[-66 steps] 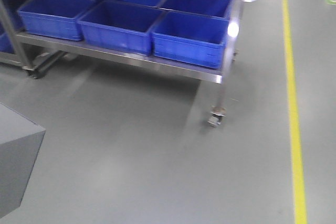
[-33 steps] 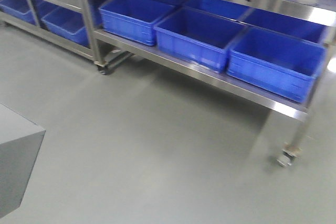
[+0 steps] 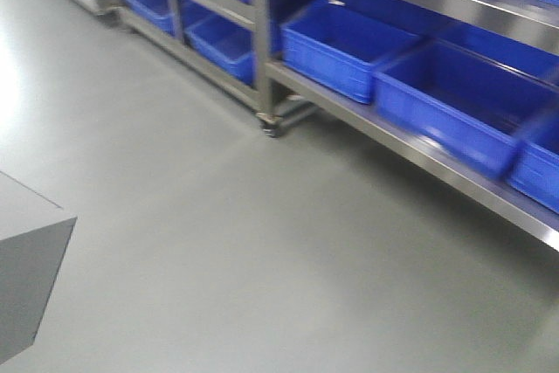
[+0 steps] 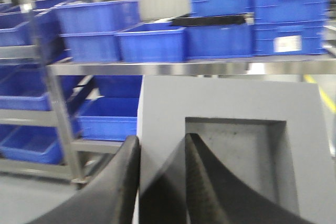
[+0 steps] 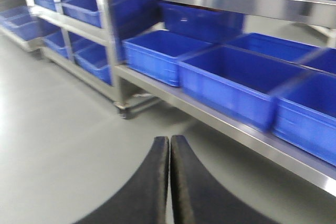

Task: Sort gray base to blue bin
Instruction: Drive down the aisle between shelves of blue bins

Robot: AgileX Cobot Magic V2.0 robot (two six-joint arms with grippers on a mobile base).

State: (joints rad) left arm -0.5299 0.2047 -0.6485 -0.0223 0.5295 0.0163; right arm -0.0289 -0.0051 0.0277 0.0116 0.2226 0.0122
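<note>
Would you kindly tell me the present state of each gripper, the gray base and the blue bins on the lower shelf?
gray base: held by one wall, recess facing the left wrist camera.
left gripper: shut on the gray base, one finger in the recess, one outside.
right gripper: shut, nothing between its fingers.
blue bins: open-topped; the insides that show look empty.

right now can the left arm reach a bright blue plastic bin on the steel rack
Probably not yet: the left gripper holds the light-gray recessed block, but open floor lies before the blue bin.
</note>
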